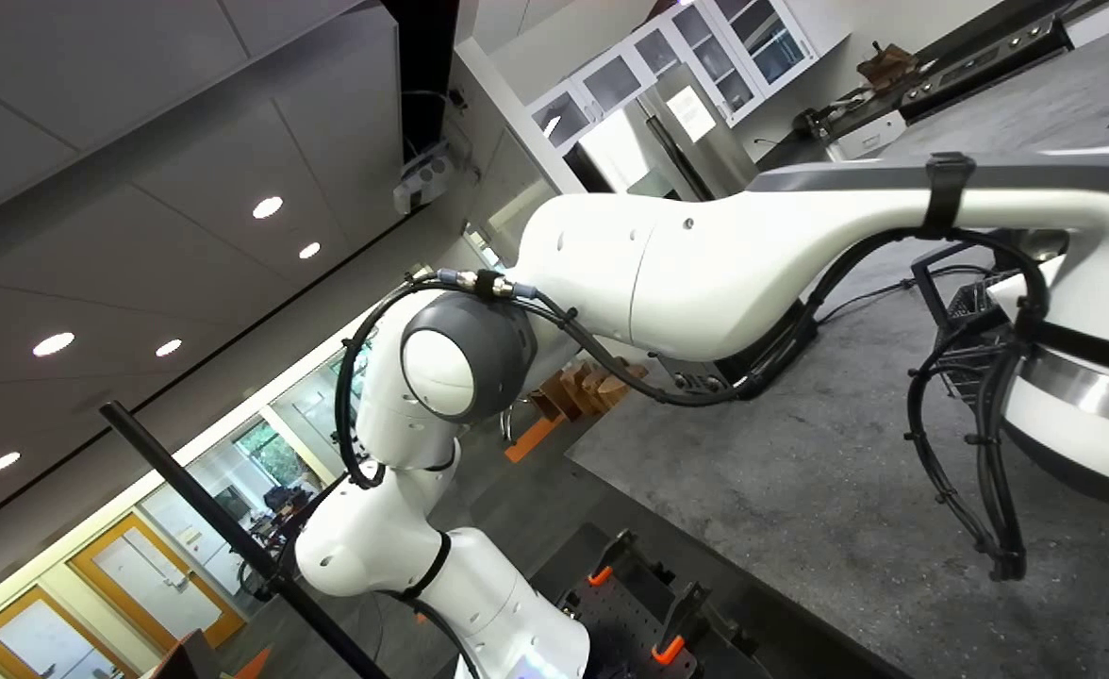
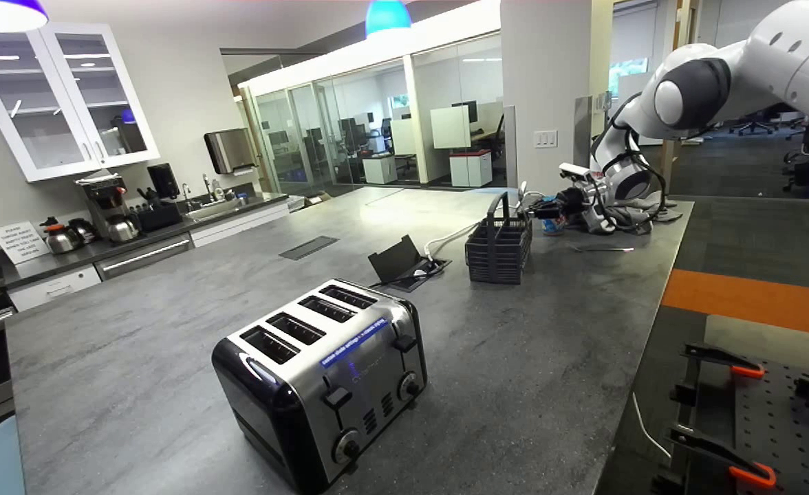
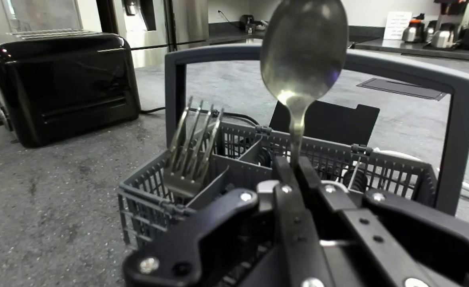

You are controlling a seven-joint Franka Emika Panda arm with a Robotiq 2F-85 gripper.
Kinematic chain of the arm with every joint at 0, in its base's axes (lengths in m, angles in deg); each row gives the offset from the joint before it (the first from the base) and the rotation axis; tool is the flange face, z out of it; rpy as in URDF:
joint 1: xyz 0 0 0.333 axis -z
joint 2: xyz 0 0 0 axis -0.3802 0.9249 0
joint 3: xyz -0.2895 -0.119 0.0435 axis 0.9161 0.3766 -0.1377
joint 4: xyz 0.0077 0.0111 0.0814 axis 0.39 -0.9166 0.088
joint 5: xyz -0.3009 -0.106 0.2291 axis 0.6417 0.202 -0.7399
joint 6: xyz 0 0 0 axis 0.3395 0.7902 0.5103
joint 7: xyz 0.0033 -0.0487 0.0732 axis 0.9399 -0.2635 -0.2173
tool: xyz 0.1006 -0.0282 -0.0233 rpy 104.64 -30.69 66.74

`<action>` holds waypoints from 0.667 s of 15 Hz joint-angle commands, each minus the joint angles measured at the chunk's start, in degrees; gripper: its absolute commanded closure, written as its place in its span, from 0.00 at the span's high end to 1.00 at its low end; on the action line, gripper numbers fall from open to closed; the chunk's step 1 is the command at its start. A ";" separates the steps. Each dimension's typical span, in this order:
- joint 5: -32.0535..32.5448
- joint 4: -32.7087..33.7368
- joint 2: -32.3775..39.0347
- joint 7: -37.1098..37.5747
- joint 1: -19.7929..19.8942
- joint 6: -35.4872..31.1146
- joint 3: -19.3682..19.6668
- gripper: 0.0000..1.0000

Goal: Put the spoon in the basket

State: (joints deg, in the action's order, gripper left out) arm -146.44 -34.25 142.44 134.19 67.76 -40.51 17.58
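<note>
The silver spoon (image 3: 304, 52) stands upright in the wrist view, bowl up. My gripper (image 3: 296, 163) is shut on its thin handle; the handle below the fingertips is hidden. The dark grey basket (image 3: 464, 119) with its tall handle frame is just beyond and below the fingers. I cannot tell whether the handle's lower end is inside a compartment. In an exterior view my gripper (image 2: 541, 208) is beside the basket (image 2: 497, 260) near its top, with the spoon's bowl (image 2: 523, 186) small above it. The arm partly covers the basket (image 1: 971, 330) in an exterior view and hides the gripper there.
A fork (image 3: 190, 159) stands tines up in a left compartment of the basket. A black and silver toaster (image 2: 349, 344) stands on the counter. A raised black outlet flap (image 2: 397, 258) with cables is behind the basket. A thin utensil (image 2: 607, 249) and grey cloth (image 2: 662, 214) lie near the arm.
</note>
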 commanded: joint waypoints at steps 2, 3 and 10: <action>-0.91 3.93 2.83 2.34 0.97 -0.95 -1.58 0.02; -1.16 4.26 3.23 2.13 1.15 -0.78 -1.89 0.02; -3.31 5.49 4.38 1.30 2.42 -0.24 -4.08 0.34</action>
State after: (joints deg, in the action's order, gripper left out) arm -148.90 -30.93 145.83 134.21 69.36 -40.61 14.58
